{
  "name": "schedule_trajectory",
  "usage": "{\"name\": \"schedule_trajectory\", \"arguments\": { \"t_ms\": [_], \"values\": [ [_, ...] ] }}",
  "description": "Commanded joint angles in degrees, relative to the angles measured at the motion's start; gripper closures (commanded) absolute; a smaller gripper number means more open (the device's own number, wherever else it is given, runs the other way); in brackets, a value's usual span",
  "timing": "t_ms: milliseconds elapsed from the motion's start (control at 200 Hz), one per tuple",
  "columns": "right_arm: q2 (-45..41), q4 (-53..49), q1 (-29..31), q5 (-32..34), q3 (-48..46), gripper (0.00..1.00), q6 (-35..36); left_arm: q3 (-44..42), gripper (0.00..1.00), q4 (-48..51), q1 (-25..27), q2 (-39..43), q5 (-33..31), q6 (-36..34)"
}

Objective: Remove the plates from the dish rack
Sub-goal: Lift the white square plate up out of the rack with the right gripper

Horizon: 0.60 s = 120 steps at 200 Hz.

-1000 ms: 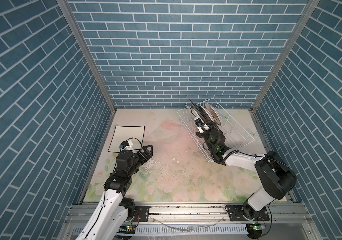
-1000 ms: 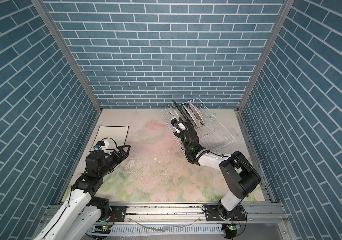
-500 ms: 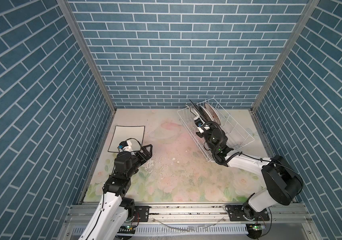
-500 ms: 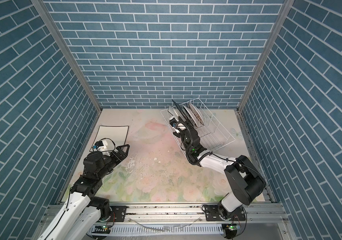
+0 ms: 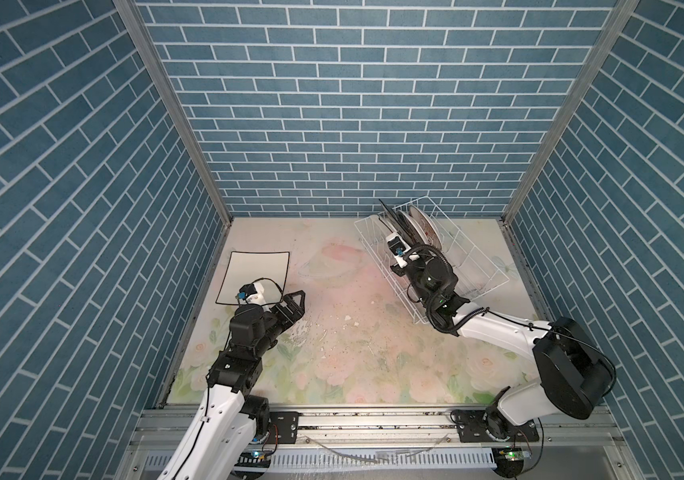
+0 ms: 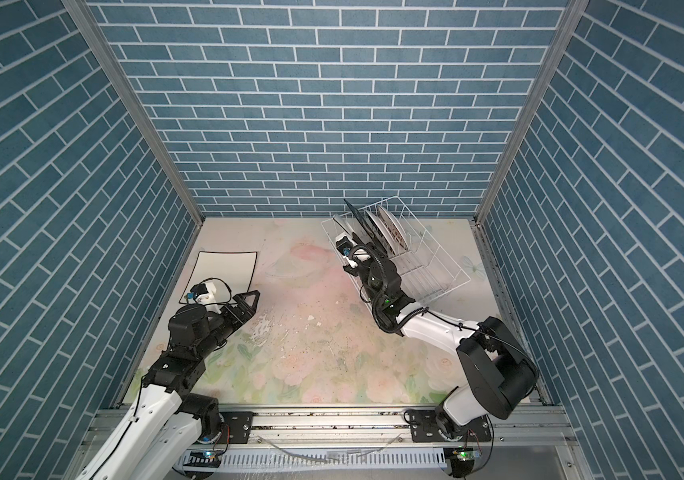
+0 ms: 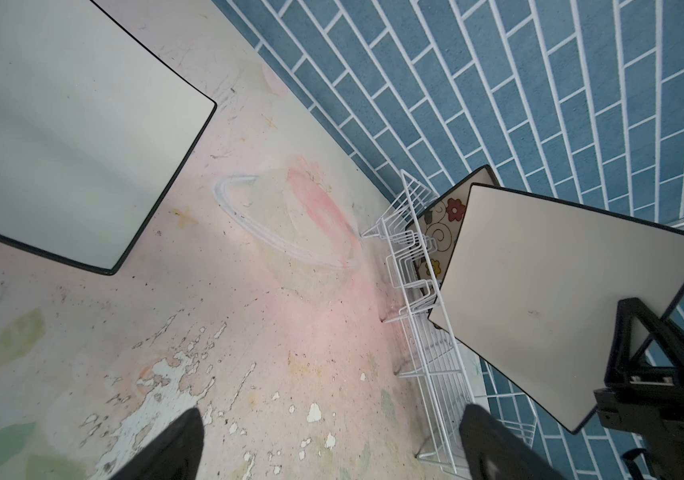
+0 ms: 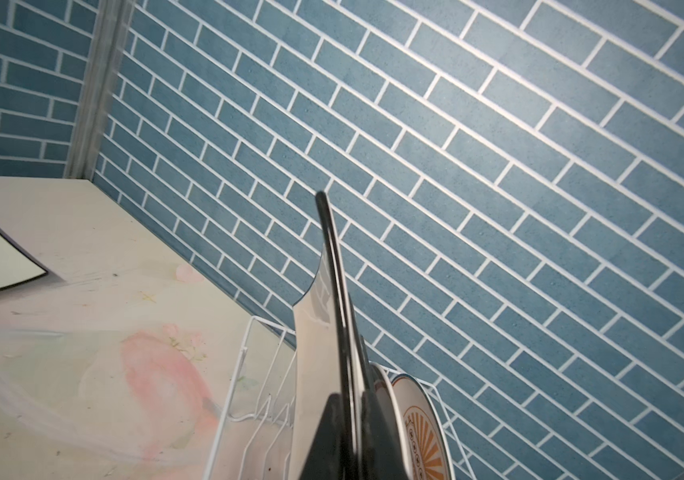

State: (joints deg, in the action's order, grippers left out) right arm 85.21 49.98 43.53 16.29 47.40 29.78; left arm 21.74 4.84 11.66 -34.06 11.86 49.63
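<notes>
Your right gripper is keeping a steady grip on the square, black-rimmed white plate in the white wire dish rack, right of centre in both top views, so it looks ready to lift; your left gripper gapes empty.

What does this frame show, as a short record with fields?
unloaded: flat plate, white, square, lying at left
rack: flowered plate and round plates, on edge
right gripper: shut on held plate, plain white square, on edge at the rack
left gripper: open, empty, near the flat plate's corner
progress: one plate out, others not yet
</notes>
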Motion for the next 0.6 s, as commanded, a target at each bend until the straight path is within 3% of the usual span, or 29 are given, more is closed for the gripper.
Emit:
{"name": "schedule_trajectory", "arguments": {
  "t_ms": [0,595],
  "values": [
    [-4.2,8.0,1.5,-3.5,1.8,1.00,-0.7,-0.7,0.02,-1.4,0.4,0.5,0.2,-0.1],
    [-8.1,4.7,3.1,-2.6,2.8,1.00,3.8,-1.4,0.02,-2.2,0.4,0.6,0.4,0.5]
  ]
}}
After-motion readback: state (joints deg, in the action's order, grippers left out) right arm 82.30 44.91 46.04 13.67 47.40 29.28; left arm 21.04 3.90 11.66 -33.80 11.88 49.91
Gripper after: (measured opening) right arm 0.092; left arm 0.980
